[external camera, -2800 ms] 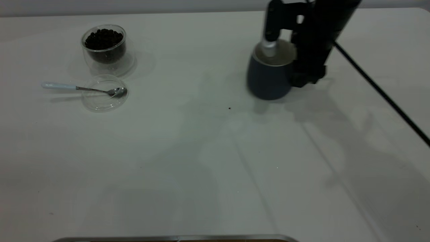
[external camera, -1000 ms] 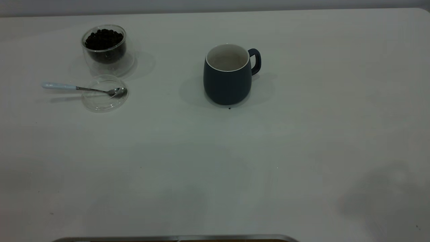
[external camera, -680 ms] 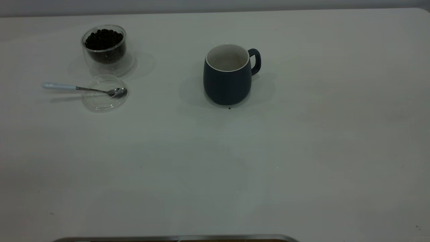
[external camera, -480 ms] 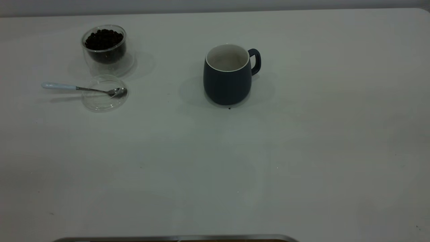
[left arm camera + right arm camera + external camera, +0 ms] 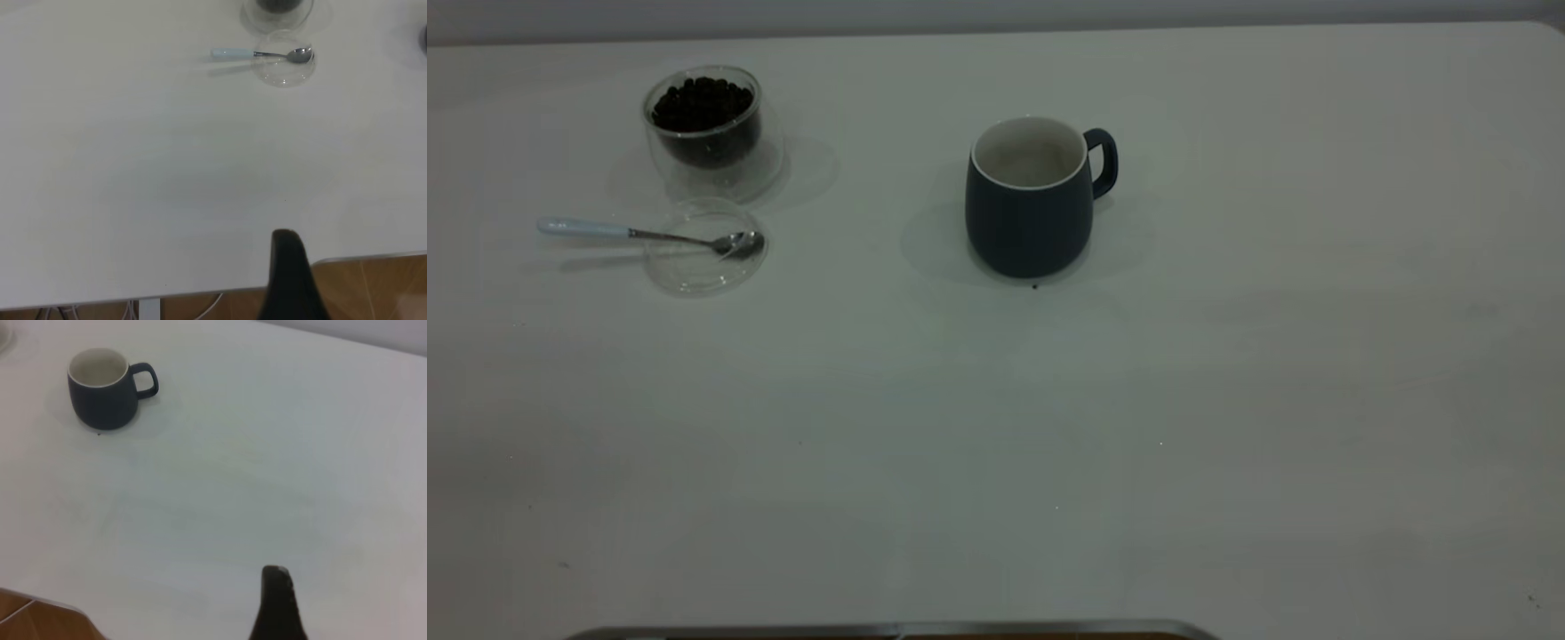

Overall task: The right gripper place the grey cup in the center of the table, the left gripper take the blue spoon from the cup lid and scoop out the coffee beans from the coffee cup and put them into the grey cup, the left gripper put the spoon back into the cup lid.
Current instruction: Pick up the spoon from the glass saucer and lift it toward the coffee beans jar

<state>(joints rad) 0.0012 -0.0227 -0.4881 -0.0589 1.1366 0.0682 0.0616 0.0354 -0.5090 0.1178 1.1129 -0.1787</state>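
Lying across the cup lid (image 5: pixel 704 258), the blue spoon (image 5: pixel 640 234) is far from both fingers.

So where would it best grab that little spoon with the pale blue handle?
Probably by the pale blue handle of the small metal teaspoon, coming from above. The handle juts out past the flat clear glass lid over bare white table, while its bowl lies in the lid near the bean-filled glass cup.

Looks like lab or test bench: large plain white table (image 5: pixel 1227 400) with rounded corners, bare pale wall (image 5: pixel 996 11) behind, wood-look floor (image 5: pixel 373 287) below table edge, loose cables (image 5: pixel 207 305) hanging under tabletop. No household furnishings visible.
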